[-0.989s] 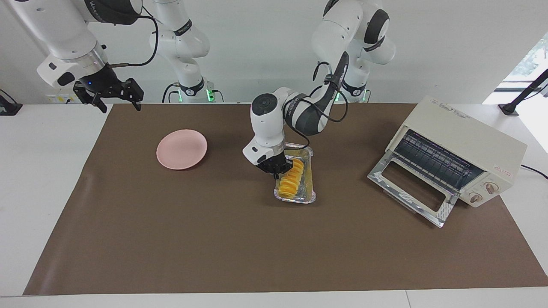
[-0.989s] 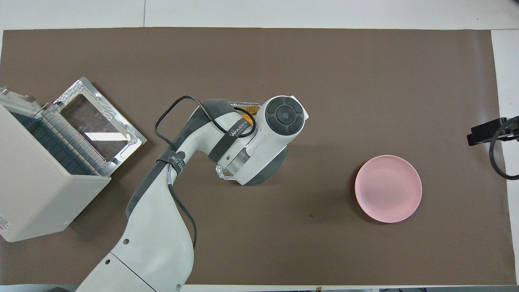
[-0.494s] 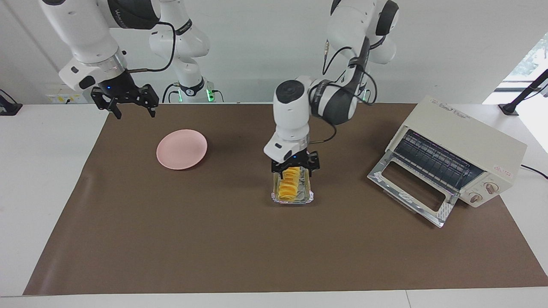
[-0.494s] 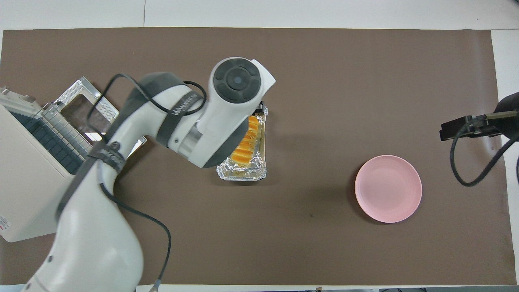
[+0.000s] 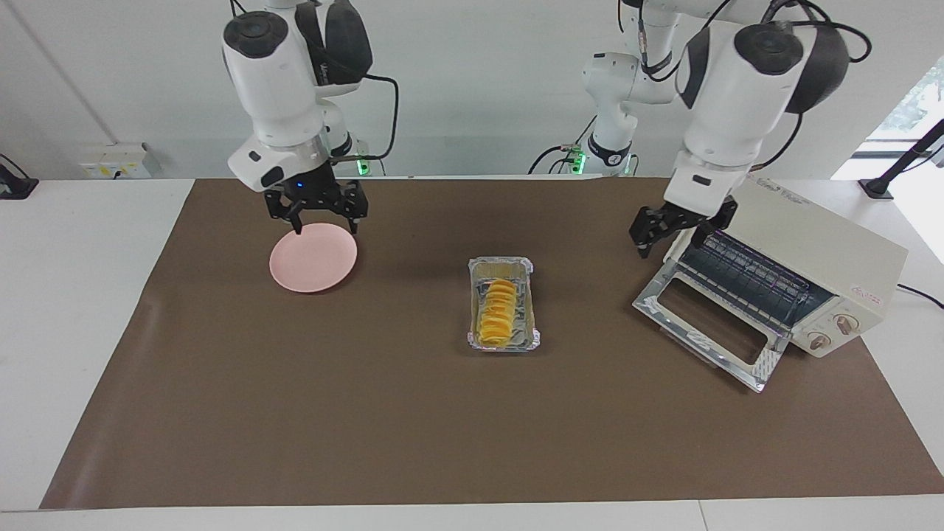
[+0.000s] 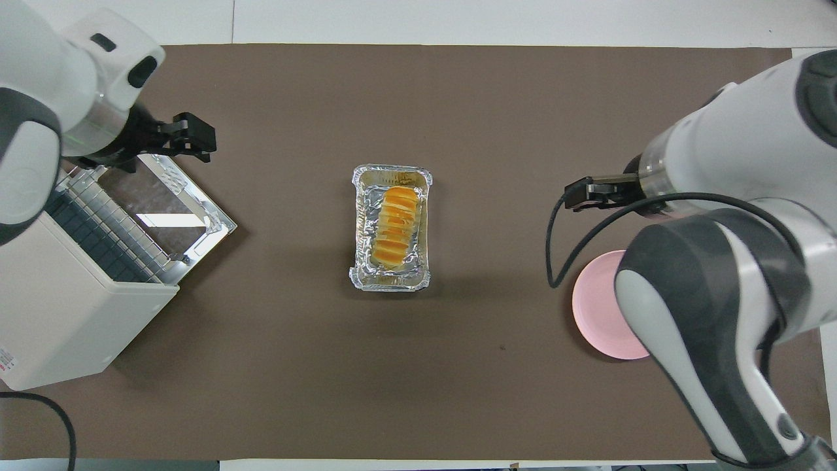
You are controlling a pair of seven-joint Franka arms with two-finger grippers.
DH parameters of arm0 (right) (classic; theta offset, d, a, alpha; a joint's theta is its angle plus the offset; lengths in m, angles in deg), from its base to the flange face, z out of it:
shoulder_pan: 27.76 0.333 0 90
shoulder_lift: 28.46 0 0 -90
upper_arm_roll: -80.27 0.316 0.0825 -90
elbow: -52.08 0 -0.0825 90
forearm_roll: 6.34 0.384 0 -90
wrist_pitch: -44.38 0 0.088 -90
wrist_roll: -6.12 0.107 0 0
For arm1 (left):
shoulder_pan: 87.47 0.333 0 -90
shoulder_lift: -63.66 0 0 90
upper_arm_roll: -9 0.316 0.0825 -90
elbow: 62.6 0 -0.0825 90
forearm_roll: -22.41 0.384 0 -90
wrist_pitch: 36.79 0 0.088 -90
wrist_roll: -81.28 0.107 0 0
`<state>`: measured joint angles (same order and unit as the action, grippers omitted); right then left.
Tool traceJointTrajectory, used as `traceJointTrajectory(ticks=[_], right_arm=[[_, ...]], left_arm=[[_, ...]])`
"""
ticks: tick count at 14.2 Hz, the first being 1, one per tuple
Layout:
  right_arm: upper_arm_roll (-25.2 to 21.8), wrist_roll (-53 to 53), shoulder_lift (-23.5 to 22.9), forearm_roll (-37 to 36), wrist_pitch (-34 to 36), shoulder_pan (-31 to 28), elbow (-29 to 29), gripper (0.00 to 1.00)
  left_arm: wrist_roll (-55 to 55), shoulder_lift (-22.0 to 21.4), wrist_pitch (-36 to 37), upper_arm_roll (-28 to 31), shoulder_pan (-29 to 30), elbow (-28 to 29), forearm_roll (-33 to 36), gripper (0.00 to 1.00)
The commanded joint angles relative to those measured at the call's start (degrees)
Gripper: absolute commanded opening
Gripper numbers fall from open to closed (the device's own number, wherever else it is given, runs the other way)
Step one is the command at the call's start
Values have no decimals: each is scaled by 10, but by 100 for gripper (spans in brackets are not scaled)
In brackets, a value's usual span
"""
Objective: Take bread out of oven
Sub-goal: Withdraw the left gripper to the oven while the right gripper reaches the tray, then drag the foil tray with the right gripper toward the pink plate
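Note:
The bread, a ridged golden-yellow loaf, lies in a crinkled foil tray on the brown mat in the middle of the table. The cream-white oven stands at the left arm's end, its glass door dropped open and only the wire rack showing inside. My left gripper hangs open and holds nothing, in the air beside the oven's open front. My right gripper is open in the air beside the pink plate.
A round pink plate lies on the mat toward the right arm's end. The brown mat covers most of the white table. A black camera stand sits by the oven.
My left gripper has opened, let go at the foil tray, and risen away to beside the oven. My right gripper has swung in from the table's end to above the mat beside the pink plate.

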<state>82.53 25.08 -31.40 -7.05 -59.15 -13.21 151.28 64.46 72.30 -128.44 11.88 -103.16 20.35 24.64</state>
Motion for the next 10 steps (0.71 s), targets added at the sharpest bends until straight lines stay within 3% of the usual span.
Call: traceJointTrajectory(ticks=[1,6,7,8,10], right_arm=[[-2,83,-46,2,-50,49,-4,100],[-3,171,-129,-1,-110,113,-23,100],[-3,203,-163,-7,-110,131,-49,100],[-3,251,-227,-8,-120,155,-105,100],[-3,258,-271,-7,-136,164,-131,100]], left_arm=[[45,-42,45,-6,45,25,-13,100],[57,-56,92,-6,67,30,-13,100],[71,-60,96,-5,67,30,-13,100],[78,-63,103,-6,72,29,-14,100],[105,-64,115,-25,119,26,-19,100]])
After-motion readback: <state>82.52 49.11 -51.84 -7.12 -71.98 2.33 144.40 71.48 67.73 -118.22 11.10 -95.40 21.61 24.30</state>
